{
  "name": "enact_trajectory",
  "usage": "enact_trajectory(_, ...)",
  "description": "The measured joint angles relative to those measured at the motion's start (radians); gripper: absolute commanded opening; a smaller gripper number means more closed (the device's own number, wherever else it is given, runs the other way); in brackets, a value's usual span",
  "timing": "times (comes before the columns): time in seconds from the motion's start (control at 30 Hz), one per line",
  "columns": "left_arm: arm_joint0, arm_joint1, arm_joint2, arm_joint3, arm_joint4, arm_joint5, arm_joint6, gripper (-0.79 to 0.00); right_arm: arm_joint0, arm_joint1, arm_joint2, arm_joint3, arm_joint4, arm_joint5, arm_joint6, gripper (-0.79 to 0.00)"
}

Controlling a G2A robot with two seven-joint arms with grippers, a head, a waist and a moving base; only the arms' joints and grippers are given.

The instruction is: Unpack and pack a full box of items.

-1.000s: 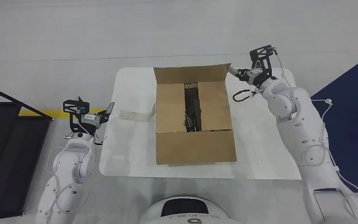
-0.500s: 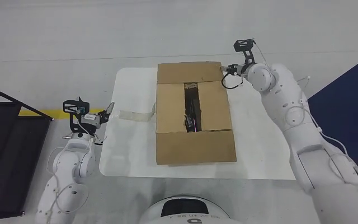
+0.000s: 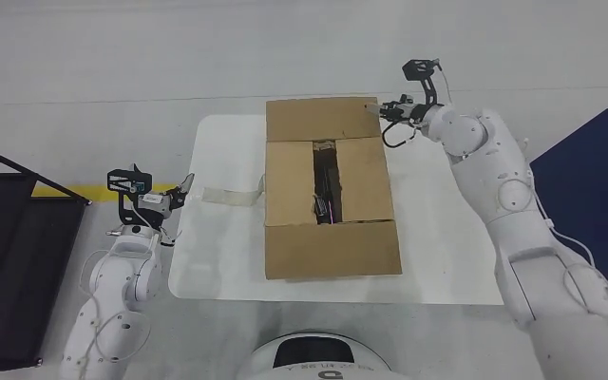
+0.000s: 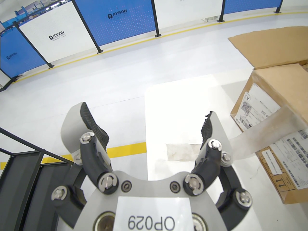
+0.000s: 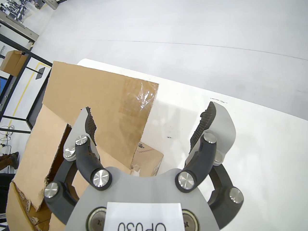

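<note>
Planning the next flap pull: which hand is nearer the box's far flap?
Right. The right hand is at the corner of the far flap; the left hand is at the opposite edge of the table, well away from that flap.

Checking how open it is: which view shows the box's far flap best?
The top view: the far flap shows whole. The right wrist view has it close, partly behind the right gripper; the left wrist view sees it obliquely, cut at the frame.
</note>
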Motion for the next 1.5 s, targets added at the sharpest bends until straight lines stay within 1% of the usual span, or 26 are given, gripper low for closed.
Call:
enact_trajectory(0.1, 0.000, 0.000, 0.000, 0.000, 0.000, 0.000, 0.000, 0.000, -0.005, 0.000, 0.003, -0.003, 0.005, -0.006, -0.002, 0.000)
enact_trajectory(0.17, 0.000, 0.000, 0.000, 0.000, 0.000, 0.000, 0.000, 0.000, -0.037, 0.008, 0.041, 0.012, 0.072, -0.073, 0.013, 0.000)
enact_trajectory(0.2, 0.000, 0.000, 0.000, 0.000, 0.000, 0.000, 0.000, 0.000, -0.048, 0.013, 0.064, 0.016, 0.131, -0.133, 0.028, 0.000)
enact_trajectory(0.27, 0.000, 0.000, 0.000, 0.000, 0.000, 0.000, 0.000, 0.000, -0.091, 0.020, 0.101, 0.001, 0.332, -0.337, 0.103, 0.000)
enact_trajectory(0.3, 0.000, 0.000, 0.000, 0.000, 0.000, 0.000, 0.000, 0.000, -0.105, 0.023, 0.107, -0.004, 0.435, -0.424, 0.163, 0.000)
enact_trajectory(0.33, 0.000, 0.000, 0.000, 0.000, 0.000, 0.000, 0.000, 0.000, -0.111, 0.027, 0.100, -0.013, 0.571, -0.514, 0.256, 0.000)
enact_trajectory(0.37, 0.000, 0.000, 0.000, 0.000, 0.000, 0.000, 0.000, 0.000, -0.110, 0.031, 0.086, -0.028, 0.660, -0.556, 0.319, 0.000)
enact_trajectory(0.43, 0.000, 0.000, 0.000, 0.000, 0.000, 0.000, 0.000, 0.000, -0.104, 0.041, 0.040, -0.087, 0.802, -0.577, 0.396, 0.000)
enact_trajectory(0.5, 0.000, 0.000, 0.000, 0.000, 0.000, 0.000, 0.000, 0.000, -0.108, 0.048, -0.009, -0.143, 0.857, -0.525, 0.441, 0.000)
enact_trajectory(0.53, 0.000, 0.000, 0.000, 0.000, 0.000, 0.000, 0.000, 0.000, -0.109, 0.053, -0.039, -0.172, 0.891, -0.458, 0.479, 0.000)
enact_trajectory(0.6, 0.000, 0.000, 0.000, 0.000, 0.000, 0.000, 0.000, 0.000, -0.109, 0.055, -0.057, -0.188, 0.919, -0.376, 0.507, 0.000)
enact_trajectory(0.63, 0.000, 0.000, 0.000, 0.000, 0.000, 0.000, 0.000, 0.000, -0.109, 0.055, -0.056, -0.187, 0.919, -0.358, 0.508, 0.000)
enact_trajectory(0.8, 0.000, 0.000, 0.000, 0.000, 0.000, 0.000, 0.000, 0.000, -0.109, 0.055, -0.054, -0.184, 0.914, -0.360, 0.504, 0.000)
enact_trajectory(0.87, 0.000, 0.000, 0.000, 0.000, 0.000, 0.000, 0.000, 0.000, -0.108, 0.051, -0.077, -0.199, 0.876, -0.321, 0.484, 0.000)
enact_trajectory(0.9, 0.000, 0.000, 0.000, 0.000, 0.000, 0.000, 0.000, 0.000, -0.104, 0.047, -0.098, -0.212, 0.841, -0.277, 0.479, 0.000)
enact_trajectory(0.93, 0.000, 0.000, 0.000, 0.000, 0.000, 0.000, 0.000, 0.000, -0.095, 0.039, -0.127, -0.221, 0.800, -0.202, 0.485, 0.000)
enact_trajectory(1.03, 0.000, 0.000, 0.000, 0.000, 0.000, 0.000, 0.000, 0.000, -0.061, 0.016, -0.199, -0.202, 0.750, -0.042, 0.511, 0.000)
enact_trajectory(1.13, 0.000, 0.000, 0.000, 0.000, 0.000, 0.000, 0.000, 0.000, -0.029, -0.010, -0.259, -0.156, 0.726, 0.026, 0.512, 0.000)
enact_trajectory(1.33, 0.000, 0.000, 0.000, 0.000, 0.000, 0.000, 0.000, 0.000, 0.016, -0.052, -0.324, -0.055, 0.742, 0.051, 0.533, 0.000)
enact_trajectory(1.5, 0.000, 0.000, 0.000, 0.000, 0.000, 0.000, 0.000, 0.000, 0.043, -0.088, -0.367, -0.007, 0.778, 0.055, 0.570, 0.000)
